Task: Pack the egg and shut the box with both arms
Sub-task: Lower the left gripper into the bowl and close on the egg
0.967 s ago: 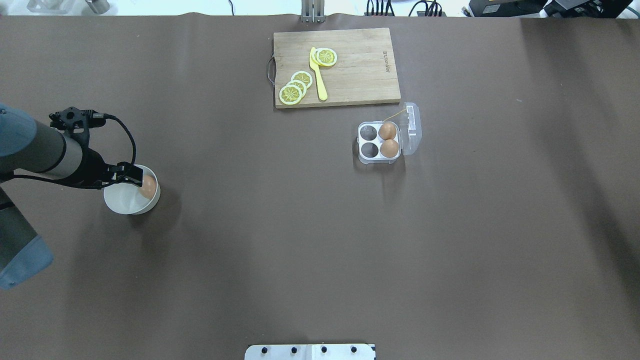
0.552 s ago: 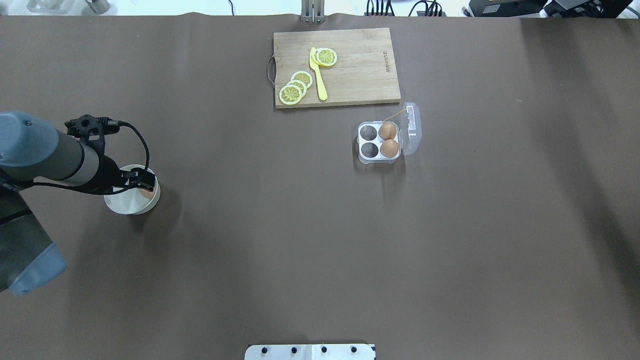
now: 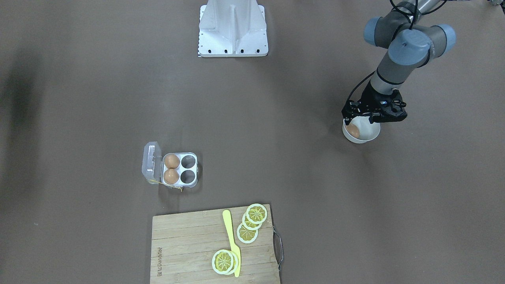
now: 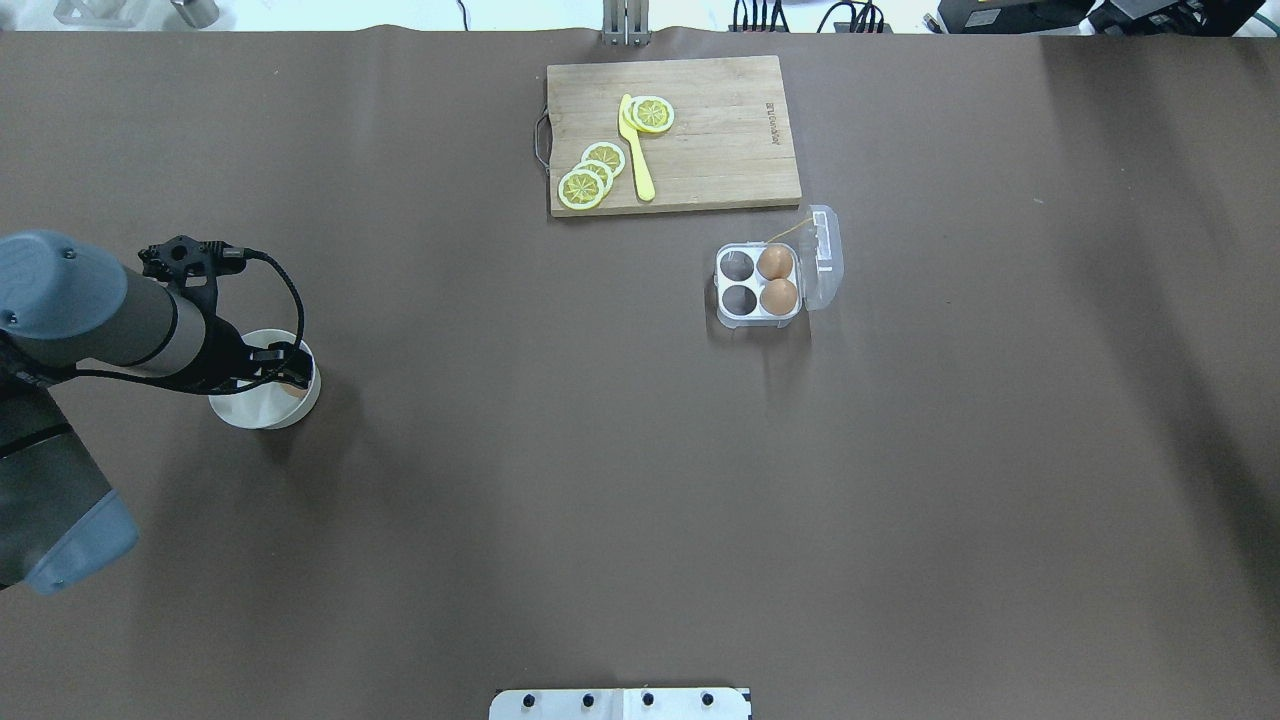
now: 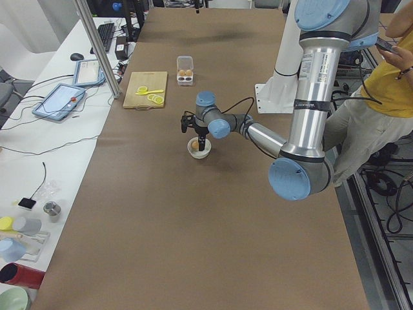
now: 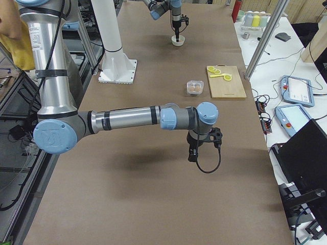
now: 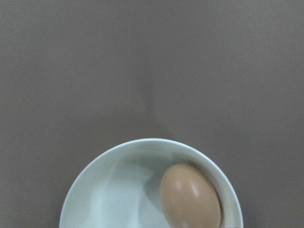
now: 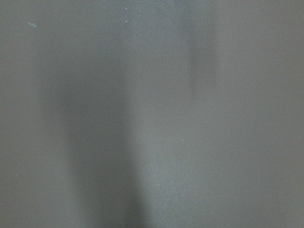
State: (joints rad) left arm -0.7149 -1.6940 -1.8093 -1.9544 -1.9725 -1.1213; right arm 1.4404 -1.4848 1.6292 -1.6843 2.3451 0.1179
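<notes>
The left arm's black two-finger hand [image 4: 283, 365] is hanging directly over the small light-brown egg [image 7: 190, 195], which is lying against the round white bowl's [image 7: 118, 190] box-side wall. Finger spread: open.

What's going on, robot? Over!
Left gripper low over bowl, open. Right gripper above table, open or shut unclear. Egg lying in bowl; box open, two cells free. Nothing between bowl and box.
</notes>
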